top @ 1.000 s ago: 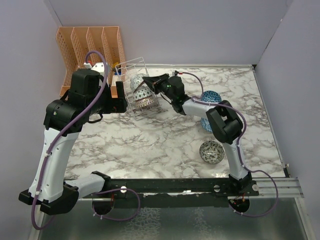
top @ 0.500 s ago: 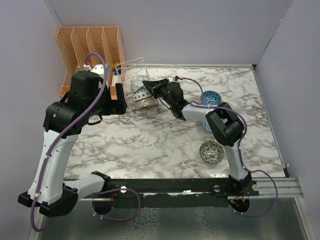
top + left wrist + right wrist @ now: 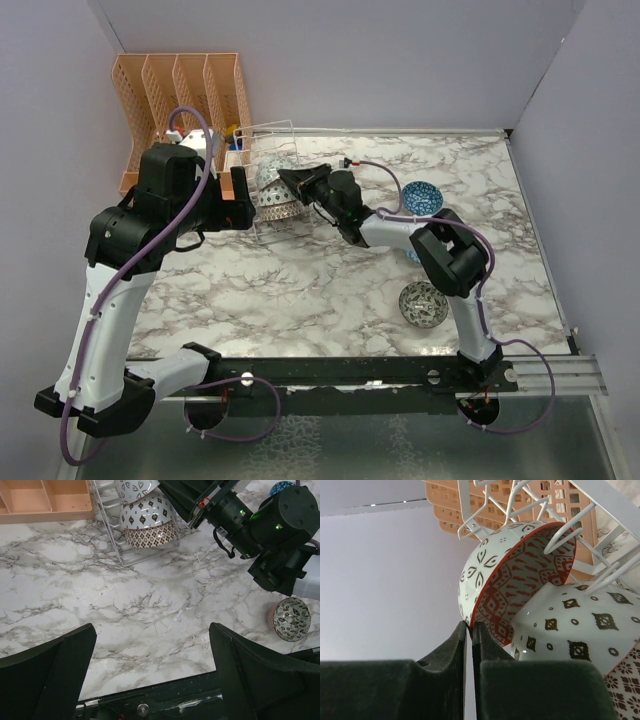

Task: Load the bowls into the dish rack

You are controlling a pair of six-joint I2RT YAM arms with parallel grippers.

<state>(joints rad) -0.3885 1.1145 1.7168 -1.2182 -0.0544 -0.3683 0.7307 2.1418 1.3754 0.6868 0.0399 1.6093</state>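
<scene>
The wire dish rack stands at the back left and holds three bowls in a row. My right gripper is shut on the rim of a reddish-pink bowl that sits in the rack's far slot. A brown-patterned bowl and a white bowl with dark diamonds lie next to it. A blue bowl and a pinkish bowl with a black-spotted white inside sit on the table to the right. My left gripper is open and empty, hovering left of the rack.
A peach slotted organiser stands in the back left corner, just left of the rack. The right arm stretches across the table toward the rack. Walls close the table on the left, back and right.
My right gripper has moved left with the reddish-pink bowl, deeper into the rack. The rack has shifted a little to the left and stands more upright. The left arm has barely moved.
</scene>
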